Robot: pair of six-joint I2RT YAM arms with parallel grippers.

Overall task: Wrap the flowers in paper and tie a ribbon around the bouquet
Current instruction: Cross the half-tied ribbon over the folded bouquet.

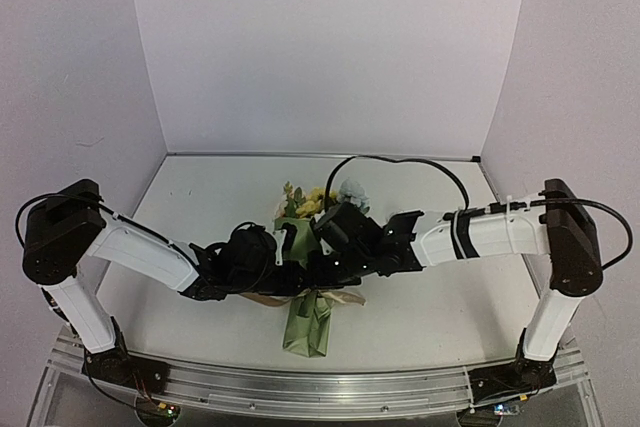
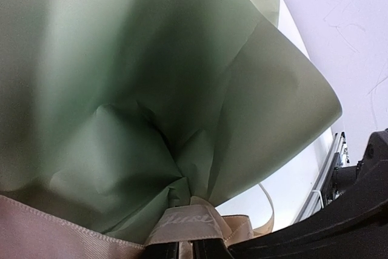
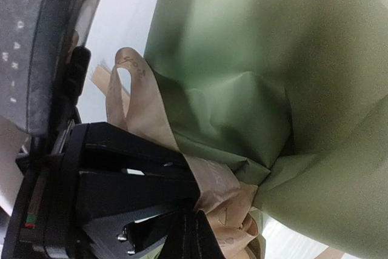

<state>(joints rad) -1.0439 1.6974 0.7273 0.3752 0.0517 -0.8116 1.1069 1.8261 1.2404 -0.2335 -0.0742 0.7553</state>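
The right gripper [image 3: 191,238] is shut, seemingly pinching the ribbon [image 3: 213,187]. Whether the left gripper [image 2: 191,250] is holding it cannot be told. The ribbon is gathered around the neck of the bouquet [image 1: 306,325], which is laid on the table [image 1: 200,197]. Tying is judged underway, and both ends must next be pulled apart evenly.

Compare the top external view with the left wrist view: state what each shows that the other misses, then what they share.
Only the top external view shows the yellow and pale blue artificial flowers, the white table, and the left arm and right arm meeting mid-table. Only the left wrist view shows faint lettering on the glossy tan fabric ribbon and the creases of the olive-green wrapping paper gathering to a pinch just above it. Both views show that paper and that ribbon.
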